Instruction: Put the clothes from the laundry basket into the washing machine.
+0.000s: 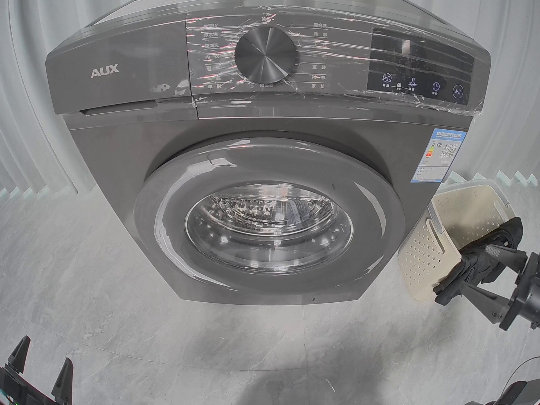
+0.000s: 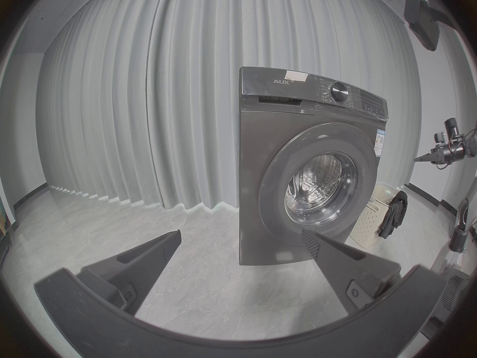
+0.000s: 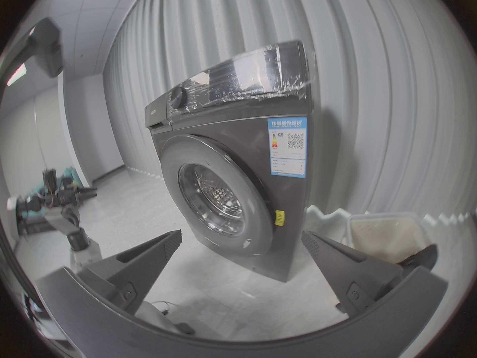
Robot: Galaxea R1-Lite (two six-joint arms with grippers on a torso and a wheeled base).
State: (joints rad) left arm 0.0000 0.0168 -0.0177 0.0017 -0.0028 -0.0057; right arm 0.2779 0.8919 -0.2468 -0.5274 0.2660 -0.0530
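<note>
Clothes [image 1: 482,257], black and limp, drape the perforated laundry basket [image 1: 419,261].

Satin grey metal on the washing machine [image 1: 129,158]; glossy plastic ringing its door [image 1: 270,223], clear glass within. Brushed metal on the knob [image 1: 265,55], crinkled clear film [image 1: 337,40] around it. Right of the machine, matt perforated plastic of the laundry basket [image 1: 419,260], soft matt black cloth [image 1: 478,260] over its rim. Polished stone-look floor [image 1: 67,277] beneath.

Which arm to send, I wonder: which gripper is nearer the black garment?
Right. The right gripper hangs by the black garment on the laundry basket; the left gripper is far off, past the washing machine.
</note>
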